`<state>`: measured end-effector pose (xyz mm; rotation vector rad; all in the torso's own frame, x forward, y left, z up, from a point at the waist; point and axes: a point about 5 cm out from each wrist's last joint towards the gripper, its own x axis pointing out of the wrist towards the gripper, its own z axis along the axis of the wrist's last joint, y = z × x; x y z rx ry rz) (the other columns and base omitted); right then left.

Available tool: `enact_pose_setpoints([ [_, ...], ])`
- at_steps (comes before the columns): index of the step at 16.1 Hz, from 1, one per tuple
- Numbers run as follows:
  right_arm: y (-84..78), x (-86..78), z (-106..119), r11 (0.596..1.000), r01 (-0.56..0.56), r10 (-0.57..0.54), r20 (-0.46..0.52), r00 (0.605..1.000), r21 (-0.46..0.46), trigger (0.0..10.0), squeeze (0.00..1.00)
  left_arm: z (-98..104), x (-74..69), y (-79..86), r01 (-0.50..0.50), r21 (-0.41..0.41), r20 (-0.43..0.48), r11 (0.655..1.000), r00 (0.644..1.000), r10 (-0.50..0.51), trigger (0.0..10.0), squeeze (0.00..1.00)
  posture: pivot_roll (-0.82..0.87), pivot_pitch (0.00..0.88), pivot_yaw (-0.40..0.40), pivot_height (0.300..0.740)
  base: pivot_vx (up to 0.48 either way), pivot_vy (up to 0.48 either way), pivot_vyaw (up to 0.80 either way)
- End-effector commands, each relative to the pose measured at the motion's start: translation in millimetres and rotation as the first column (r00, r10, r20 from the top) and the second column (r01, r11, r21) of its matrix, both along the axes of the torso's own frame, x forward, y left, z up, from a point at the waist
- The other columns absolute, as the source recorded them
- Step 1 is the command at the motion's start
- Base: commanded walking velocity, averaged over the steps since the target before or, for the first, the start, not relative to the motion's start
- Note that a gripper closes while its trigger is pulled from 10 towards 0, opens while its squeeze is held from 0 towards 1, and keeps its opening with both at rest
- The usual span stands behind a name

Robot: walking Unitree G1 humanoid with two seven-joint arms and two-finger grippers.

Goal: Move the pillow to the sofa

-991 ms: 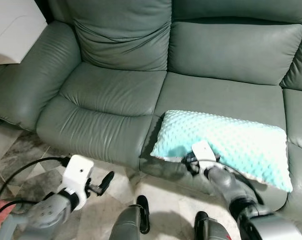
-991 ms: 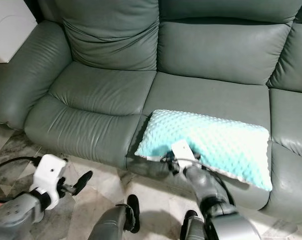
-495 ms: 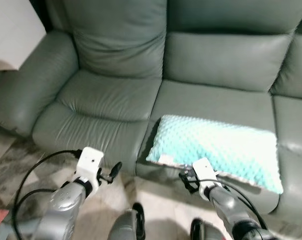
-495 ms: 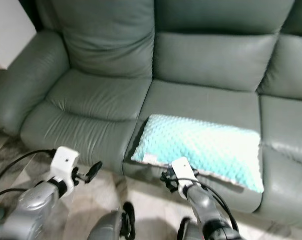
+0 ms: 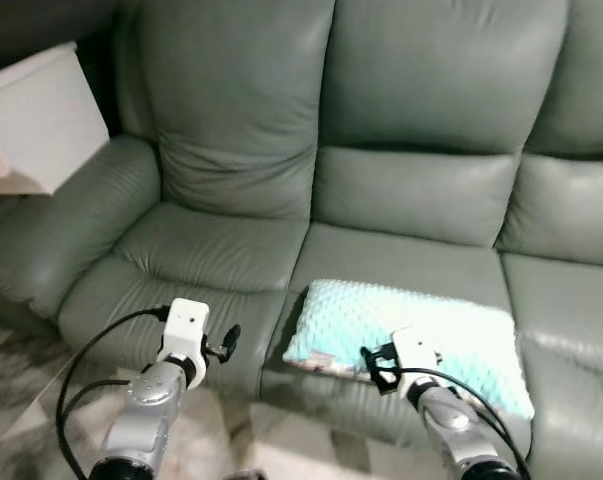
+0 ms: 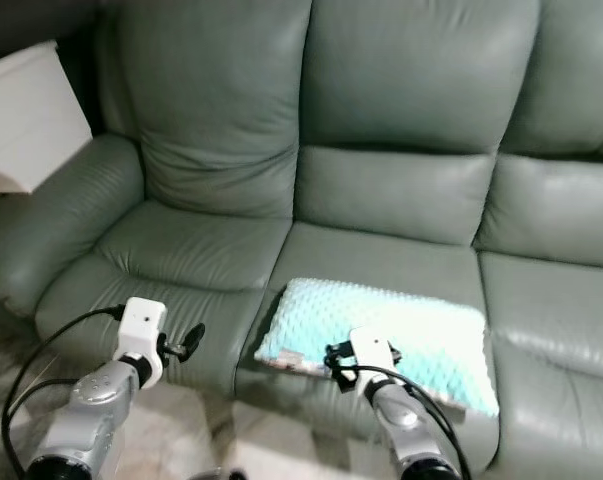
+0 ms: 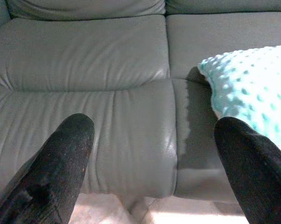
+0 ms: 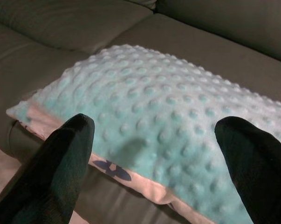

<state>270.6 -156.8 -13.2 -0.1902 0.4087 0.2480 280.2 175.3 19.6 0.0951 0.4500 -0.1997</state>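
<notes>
Pillow (image 5: 411, 340) found lying flat on sofa (image 5: 231, 215) middle seat cushion, right gripper (image 8: 154, 140) spread wide and empty just before its front edge, left gripper (image 7: 152, 140) likewise spread, empty; advised: withdraw straight back without snagging fabric.

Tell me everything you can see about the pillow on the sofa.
The pillow is rectangular, mint green, with a soft cover of small raised dots. A pale pink strip runs along its front edge, with a small dark blue mark on it. It lies flat on the middle seat of the grey-green sofa, its front edge at the seat's front edge. The right tool, open, sits just before that edge, apparently not touching it. The left tool, open, faces the left seat.
</notes>
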Motion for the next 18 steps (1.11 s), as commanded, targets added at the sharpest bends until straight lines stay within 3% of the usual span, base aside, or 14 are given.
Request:
enact_pose_setpoints([
  [1,-1.3,-1.9,-3.2,1.000,0.007,-0.007,-0.026,1.000,-0.007,10.0,0.00,-10.8,-1.6,12.7,-0.029,0.071,-0.027,0.997,0.999,0.031,10.0,0.00,-0.05,0.000,0.062,0.740,0.000,0.000,0.00],
  [3,-16.0,-12.2,-13.9,0.997,0.028,-0.034,-0.084,0.996,-0.076,10.0,0.00,-27.3,-7.4,28.4,-0.088,0.129,-0.093,0.988,0.991,0.101,10.0,0.00,-0.06,0.000,0.051,0.740,0.000,0.000,0.00],
  [6,-35.8,-39.8,-36.5,0.989,0.120,-0.137,-0.239,0.961,-0.083,10.0,0.00,-52.9,-32.3,50.3,-0.262,0.067,-0.254,0.963,0.929,0.271,10.0,0.00,-0.08,0.000,0.041,0.740,0.000,0.000,0.00],
  [10,-43.1,-56.2,-49.9,0.976,0.195,-0.217,-0.364,0.906,-0.097,10.0,0.00,-68.7,-46.4,43.4,-0.336,0.042,-0.354,0.941,0.875,0.329,10.0,0.00,-0.08,0.000,0.034,0.740,0.000,0.000,0.00],
  [13,-48.9,-59.5,-52.6,0.970,0.229,-0.240,-0.431,0.870,-0.078,10.0,0.00,-82.1,-62.4,34.4,-0.249,0.083,-0.433,0.965,0.863,0.260,10.0,0.00,-0.08,0.000,0.032,0.740,0.000,0.000,0.00],
  [15,-52.8,-60.5,-52.7,0.965,0.251,-0.256,-0.444,0.859,-0.071,10.0,0.00,-85.5,-69.7,39.7,-0.257,0.104,-0.447,0.961,0.851,0.276,10.0,0.00,-0.09,0.000,0.033,0.740,0.000,0.000,0.00],
  [18,-57.2,-76.5,-60.7,0.976,0.172,-0.217,-0.486,0.847,-0.135,10.0,0.00,-92.5,-87.0,51.2,-0.240,0.163,-0.474,0.957,0.831,0.289,10.0,0.00,-0.08,0.000,0.017,0.740,0.000,0.000,0.53],
])
